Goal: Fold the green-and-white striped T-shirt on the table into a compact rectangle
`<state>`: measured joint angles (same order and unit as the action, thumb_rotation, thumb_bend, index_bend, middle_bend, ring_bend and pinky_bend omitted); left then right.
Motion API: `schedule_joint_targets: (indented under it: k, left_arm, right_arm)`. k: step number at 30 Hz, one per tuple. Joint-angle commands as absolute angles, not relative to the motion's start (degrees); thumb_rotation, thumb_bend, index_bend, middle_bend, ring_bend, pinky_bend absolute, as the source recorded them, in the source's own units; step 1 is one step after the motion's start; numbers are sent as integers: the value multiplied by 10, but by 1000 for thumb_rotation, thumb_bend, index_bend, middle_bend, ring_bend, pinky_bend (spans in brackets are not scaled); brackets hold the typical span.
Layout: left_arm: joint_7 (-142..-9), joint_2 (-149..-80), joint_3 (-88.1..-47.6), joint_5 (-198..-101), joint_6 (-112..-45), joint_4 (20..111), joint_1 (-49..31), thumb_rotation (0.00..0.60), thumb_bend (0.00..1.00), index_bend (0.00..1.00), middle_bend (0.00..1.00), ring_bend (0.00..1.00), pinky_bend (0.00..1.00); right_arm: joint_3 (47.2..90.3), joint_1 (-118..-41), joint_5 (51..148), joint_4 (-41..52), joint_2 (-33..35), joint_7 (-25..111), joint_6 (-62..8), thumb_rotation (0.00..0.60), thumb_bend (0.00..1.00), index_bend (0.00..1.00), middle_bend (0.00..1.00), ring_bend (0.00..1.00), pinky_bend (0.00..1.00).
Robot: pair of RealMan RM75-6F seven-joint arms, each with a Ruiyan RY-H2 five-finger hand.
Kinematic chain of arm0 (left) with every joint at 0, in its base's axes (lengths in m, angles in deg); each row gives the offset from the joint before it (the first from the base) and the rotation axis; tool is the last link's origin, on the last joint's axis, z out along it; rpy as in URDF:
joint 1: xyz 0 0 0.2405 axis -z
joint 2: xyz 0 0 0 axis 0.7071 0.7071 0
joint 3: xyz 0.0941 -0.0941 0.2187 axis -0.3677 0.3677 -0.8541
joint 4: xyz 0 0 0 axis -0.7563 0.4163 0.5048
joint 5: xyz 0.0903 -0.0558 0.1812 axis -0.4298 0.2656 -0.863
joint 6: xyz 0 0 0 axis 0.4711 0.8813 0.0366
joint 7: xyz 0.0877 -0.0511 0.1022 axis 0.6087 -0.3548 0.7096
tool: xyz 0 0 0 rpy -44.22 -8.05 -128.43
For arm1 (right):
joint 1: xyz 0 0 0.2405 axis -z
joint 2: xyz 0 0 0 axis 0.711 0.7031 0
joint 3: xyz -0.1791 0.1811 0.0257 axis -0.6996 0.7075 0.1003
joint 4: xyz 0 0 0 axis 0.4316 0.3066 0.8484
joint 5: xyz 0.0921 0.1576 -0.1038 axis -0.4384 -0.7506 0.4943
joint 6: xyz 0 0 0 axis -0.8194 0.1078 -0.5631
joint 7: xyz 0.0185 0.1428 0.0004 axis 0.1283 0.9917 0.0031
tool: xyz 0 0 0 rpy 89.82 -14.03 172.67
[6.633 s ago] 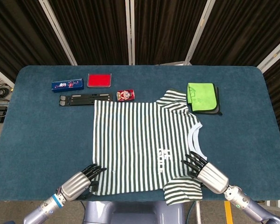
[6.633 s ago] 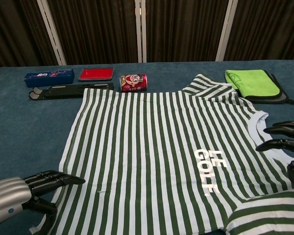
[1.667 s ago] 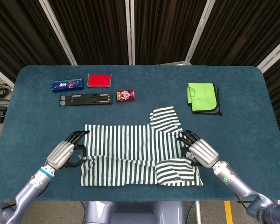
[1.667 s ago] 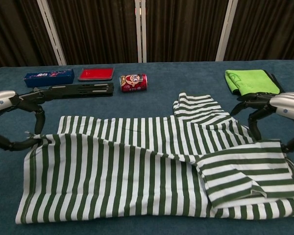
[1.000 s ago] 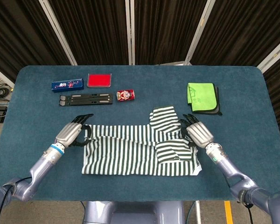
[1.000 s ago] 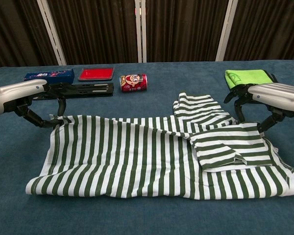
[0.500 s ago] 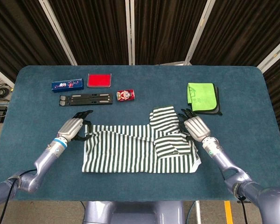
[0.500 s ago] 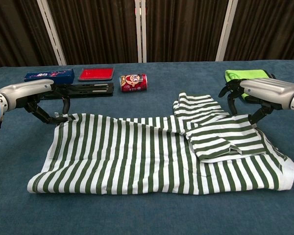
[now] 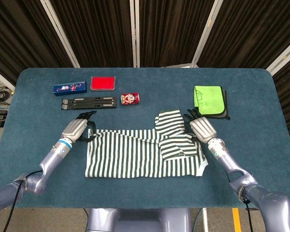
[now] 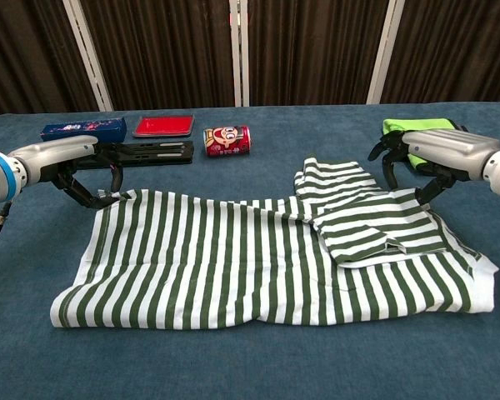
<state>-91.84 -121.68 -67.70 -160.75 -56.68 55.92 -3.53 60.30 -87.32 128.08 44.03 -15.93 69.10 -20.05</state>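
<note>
Head view has the striped T-shirt [image 9: 145, 150] folded in half across the lower middle of the table [image 9: 34, 121]. My left hand [image 9: 75, 129] pinches its upper left corner, my right hand [image 9: 202, 127] pinches its upper right edge, beside the green cloth [image 9: 209, 100].

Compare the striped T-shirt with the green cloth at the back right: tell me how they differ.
The striped T-shirt is green-and-white striped; the green cloth is plain bright green. The T-shirt is far larger and lies loosely folded once, with wrinkles and a sleeve sticking out, while the cloth is a neat compact rectangle. Both hands, left hand and right hand, hold the T-shirt's far edge; nothing holds the cloth. Both are fabric lying on the blue table.
</note>
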Motion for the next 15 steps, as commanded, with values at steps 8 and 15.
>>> schedule_joint_targets:
  k: [8, 15]
  left_arm:
    - [-958, -1240, -676, -1616, -553, 518, -29, 600, 460, 704, 0, 0, 0]
    - [-968, -1253, -675, -1620, -552, 495, -25, 600, 460, 700, 0, 0, 0]
  right_arm:
    - [601, -880, 1277, 468, -177, 699, -194, 600, 349, 707, 183, 0, 0]
    - [598, -882, 1277, 478, -183, 708, -193, 600, 350, 707, 183, 0, 0]
